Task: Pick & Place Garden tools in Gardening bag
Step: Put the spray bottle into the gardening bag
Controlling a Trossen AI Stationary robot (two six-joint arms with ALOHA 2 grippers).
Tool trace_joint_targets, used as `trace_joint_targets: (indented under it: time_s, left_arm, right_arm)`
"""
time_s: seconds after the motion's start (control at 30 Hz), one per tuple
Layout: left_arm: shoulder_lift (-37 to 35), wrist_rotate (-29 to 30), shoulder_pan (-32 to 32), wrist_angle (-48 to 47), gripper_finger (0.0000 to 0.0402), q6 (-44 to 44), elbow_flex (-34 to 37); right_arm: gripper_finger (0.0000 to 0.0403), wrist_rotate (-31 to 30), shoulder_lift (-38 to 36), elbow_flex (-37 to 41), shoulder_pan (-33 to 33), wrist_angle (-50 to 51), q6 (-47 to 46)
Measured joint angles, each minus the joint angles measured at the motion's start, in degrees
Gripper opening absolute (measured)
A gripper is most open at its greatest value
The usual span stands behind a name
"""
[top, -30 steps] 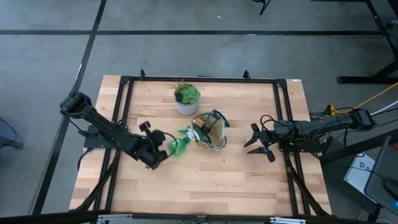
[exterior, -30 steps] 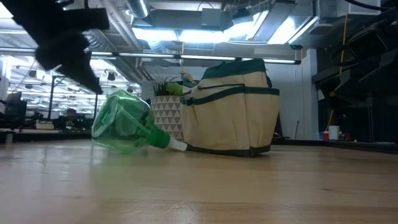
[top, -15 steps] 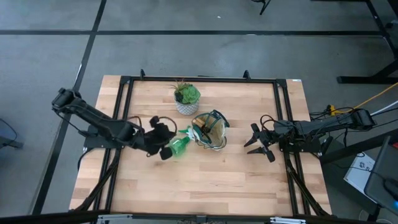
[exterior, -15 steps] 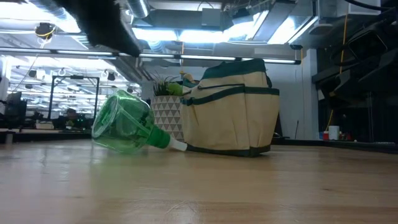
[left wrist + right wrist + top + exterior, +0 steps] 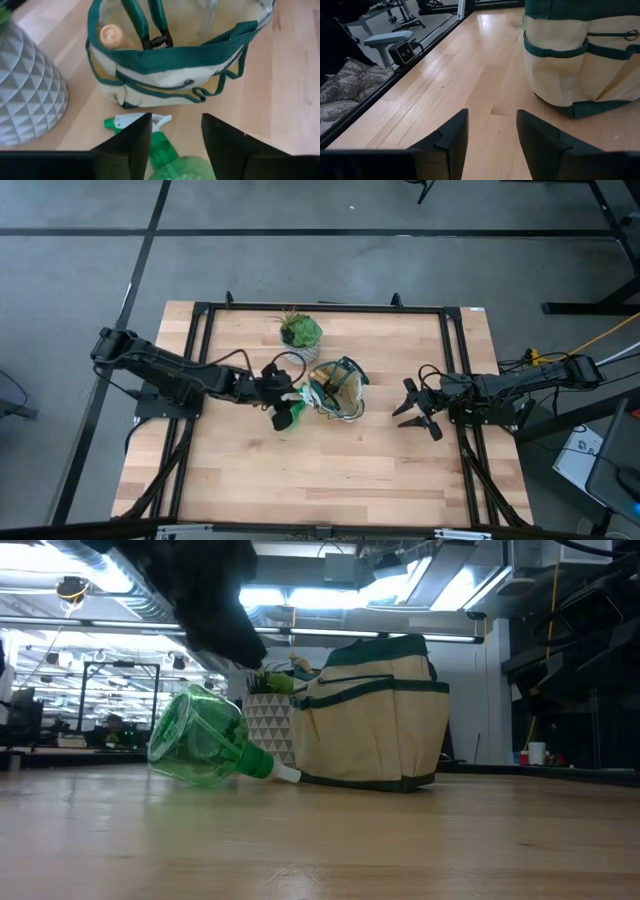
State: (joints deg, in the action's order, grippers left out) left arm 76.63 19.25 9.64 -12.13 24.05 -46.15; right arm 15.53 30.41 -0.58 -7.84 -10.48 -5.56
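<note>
The translucent green spray bottle point(image 5: 203, 739) lies on its side on the table, its white nozzle point(image 5: 134, 120) pointing at the gardening bag point(image 5: 338, 388). The tan bag with green trim point(image 5: 376, 712) stands upright. A wooden tool handle end point(image 5: 111, 34) shows inside it. My left gripper point(image 5: 291, 400) hangs open above the bottle's neck, and its fingers point(image 5: 131, 140) are not yet down on either side of the neck. My right gripper point(image 5: 408, 412) waits open to the right of the bag, low over the table.
A potted green plant point(image 5: 300, 338) in a white patterned pot point(image 5: 25, 95) stands just beyond the bottle and the bag. A black frame point(image 5: 200, 310) runs around the table. Bare wood lies toward the near edge point(image 5: 330, 470).
My left gripper has moved toward the table's right edge and a little toward the far edge. It has gone from beside the bottle's base to above its neck, near the bag. The bottle and the bag have stayed where they were.
</note>
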Motion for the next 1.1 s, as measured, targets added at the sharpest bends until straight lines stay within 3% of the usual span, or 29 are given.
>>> trace_joint_targets:
  time_s: [0.33, 0.63, 1.1]
  left_arm:
    - [4.8, -1.7, -2.4, 3.0, 0.0213, -3.4, 0.0]
    - [9.8, -4.0, -2.4, 2.5, 0.0209, -3.0, 0.0]
    - [9.6, -12.1, -2.1, -9.6, 0.0204, 0.6, 0.0]
  right_arm:
    - [0.0170, 0.0, 0.0, 0.0, 0.0, 0.0, 0.0]
    - [0.0170, 0.2, 0.0, 0.0, 0.0, 0.0, 0.0]
    - [0.0170, 0.1, 0.0, 0.0, 0.0, 0.0, 0.0]
